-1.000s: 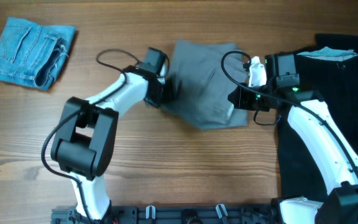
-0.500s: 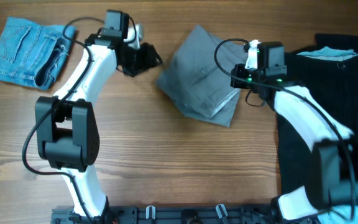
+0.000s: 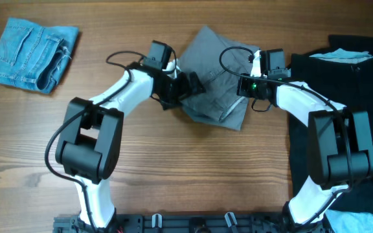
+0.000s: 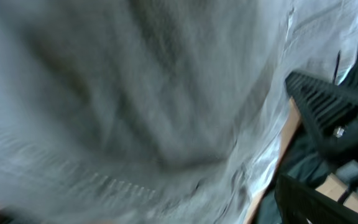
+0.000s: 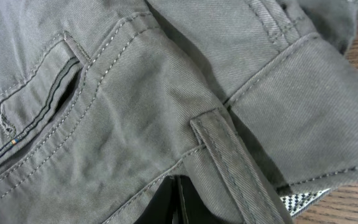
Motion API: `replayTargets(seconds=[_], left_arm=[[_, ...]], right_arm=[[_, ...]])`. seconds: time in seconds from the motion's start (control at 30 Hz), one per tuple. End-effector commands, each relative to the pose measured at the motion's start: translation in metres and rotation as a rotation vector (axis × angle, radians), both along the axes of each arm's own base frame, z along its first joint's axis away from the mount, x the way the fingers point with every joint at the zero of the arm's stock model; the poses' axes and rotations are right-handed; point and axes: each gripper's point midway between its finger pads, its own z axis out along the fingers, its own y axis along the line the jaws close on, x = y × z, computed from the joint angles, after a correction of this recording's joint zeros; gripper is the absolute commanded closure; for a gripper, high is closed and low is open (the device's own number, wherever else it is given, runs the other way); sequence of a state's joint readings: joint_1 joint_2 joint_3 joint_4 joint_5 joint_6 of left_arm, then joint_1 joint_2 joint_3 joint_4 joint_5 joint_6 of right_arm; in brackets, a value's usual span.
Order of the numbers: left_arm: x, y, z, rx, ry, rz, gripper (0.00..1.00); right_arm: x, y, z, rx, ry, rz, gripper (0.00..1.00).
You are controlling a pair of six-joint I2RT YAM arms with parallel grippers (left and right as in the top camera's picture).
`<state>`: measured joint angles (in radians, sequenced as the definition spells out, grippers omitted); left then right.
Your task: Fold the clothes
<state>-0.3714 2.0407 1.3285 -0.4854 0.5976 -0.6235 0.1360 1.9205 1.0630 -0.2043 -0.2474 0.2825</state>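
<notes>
The grey shorts (image 3: 214, 87) lie folded and skewed in the middle of the table. They fill the blurred left wrist view as grey shorts (image 4: 135, 93) and show a pocket and belt loop in the right wrist view as grey shorts (image 5: 166, 106). My left gripper (image 3: 190, 85) stands open at their left edge, holding nothing. My right gripper (image 3: 241, 85) is at their right edge; my right gripper (image 5: 176, 202) is shut on the waistband cloth. Light-blue denim shorts (image 3: 32, 53) lie folded at the far left. Black garments (image 3: 342, 129) cover the right side.
Bare wooden table (image 3: 186, 175) runs along the front between the arms. A black rail (image 3: 193, 223) lines the front edge. In the left wrist view a black ridged finger (image 4: 328, 106) shows at the right, beyond the grey cloth.
My left gripper opened, let go of the grey shorts, swung a little to the left and came back to their left edge. The shorts turned and slid slightly with the right gripper.
</notes>
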Motion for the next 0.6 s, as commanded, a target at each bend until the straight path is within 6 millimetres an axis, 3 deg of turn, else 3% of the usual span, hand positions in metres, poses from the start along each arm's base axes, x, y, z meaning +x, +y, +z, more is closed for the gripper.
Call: replayTargets(seconds=[0.0, 0.17, 0.27, 0.43, 0.57], left_arm=[[-0.014, -0.013, -0.020, -0.026, 0.141, 0.154, 0.00], [0.006, -0.030, -0.041, -0.062, 0.144, 0.281, 0.03], [0.024, -0.025, -0.054, -0.033, 0.084, 0.342, 0.32], [0.054, -0.014, -0.051, 0.032, -0.127, 0.333, 0.60], [0.056, -0.002, -0.050, 0.047, -0.170, 0.246, 0.82]], right_arm=[[-0.033, 0.008, -0.044, 0.017, 0.147, 0.047, 0.94], [-0.035, 0.016, -0.042, 0.065, 0.154, 0.069, 0.94], [-0.036, 0.018, -0.041, 0.075, 0.158, 0.073, 0.95], [-0.043, 0.022, -0.042, 0.102, 0.189, 0.077, 0.96], [-0.051, 0.025, -0.039, 0.121, 0.219, 0.089, 0.96]])
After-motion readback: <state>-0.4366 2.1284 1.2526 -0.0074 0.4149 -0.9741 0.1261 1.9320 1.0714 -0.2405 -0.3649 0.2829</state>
